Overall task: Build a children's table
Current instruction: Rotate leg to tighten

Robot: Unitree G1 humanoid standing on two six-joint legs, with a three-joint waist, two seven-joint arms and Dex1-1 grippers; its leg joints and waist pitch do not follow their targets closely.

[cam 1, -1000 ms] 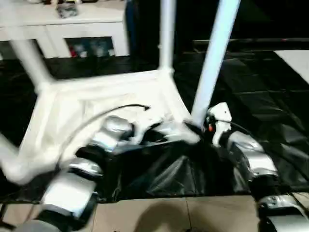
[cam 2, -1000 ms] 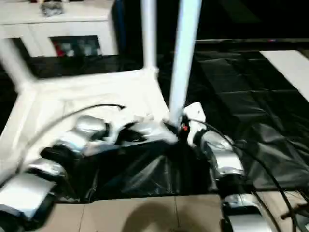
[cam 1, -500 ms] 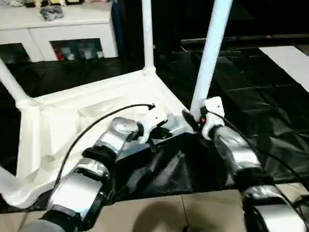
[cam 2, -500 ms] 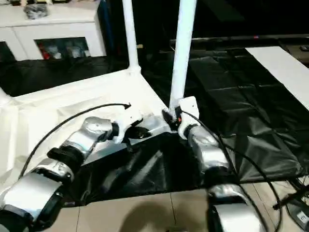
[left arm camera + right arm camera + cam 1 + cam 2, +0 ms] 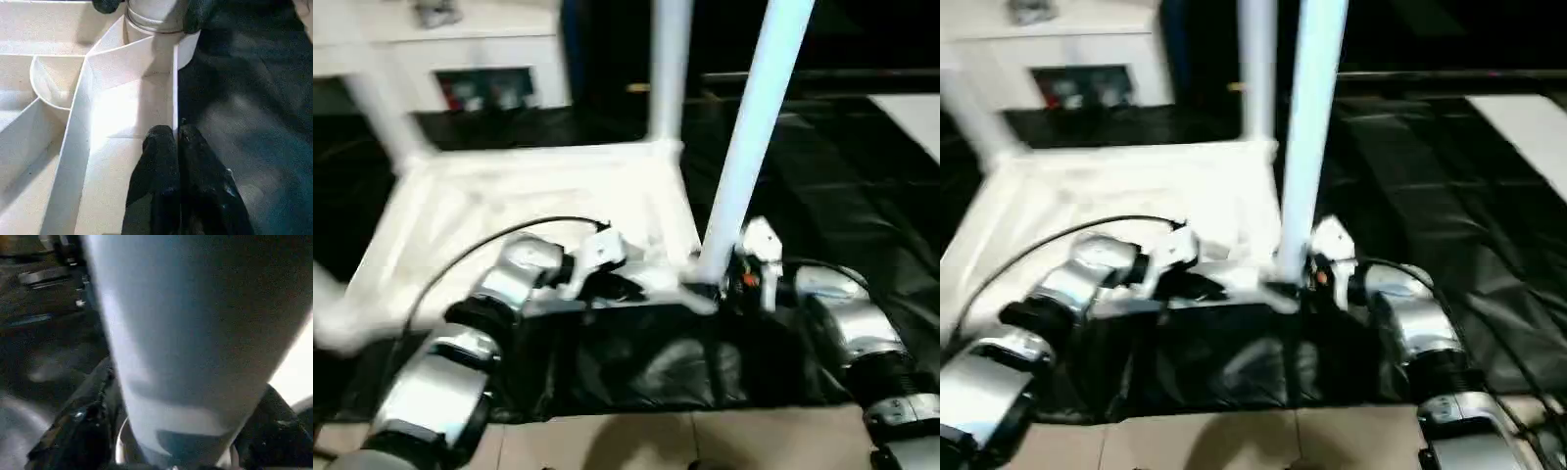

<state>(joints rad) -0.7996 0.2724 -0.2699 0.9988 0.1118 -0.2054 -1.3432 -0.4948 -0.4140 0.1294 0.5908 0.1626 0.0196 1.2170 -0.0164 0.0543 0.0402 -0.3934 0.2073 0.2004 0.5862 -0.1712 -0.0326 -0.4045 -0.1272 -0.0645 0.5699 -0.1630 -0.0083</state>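
A: In the head views, what has been altered over the last second?

B: The whole picture has been shifted, so the camera was moved. The right gripper (image 5: 720, 279) is seen set about the foot of the nearest leg (image 5: 754, 137), where that leg meets the corner socket of the upturned tabletop (image 5: 509, 196). Half a second ago it was seen just beside that foot as well. 2 further legs (image 5: 668, 69) are seen standing in the far sockets. The task is judged to be near its end, with this leg being seated.

A: And the left gripper (image 5: 607, 284)?

B: It is laid at the tabletop's near edge, just beside the same corner.

A: What is given by the left wrist view?

B: Its black fingers (image 5: 164, 161) are pressed together on the tabletop's thin rim wall (image 5: 174, 88), over the ribbed underside (image 5: 73, 147). The leg's base (image 5: 151, 12) is seen ahead in its socket.

A: And the right wrist view?

B: The leg (image 5: 195, 333) is seen between that gripper's fingers (image 5: 78, 431), spread to either side of it. Whether it is clamped cannot be told.
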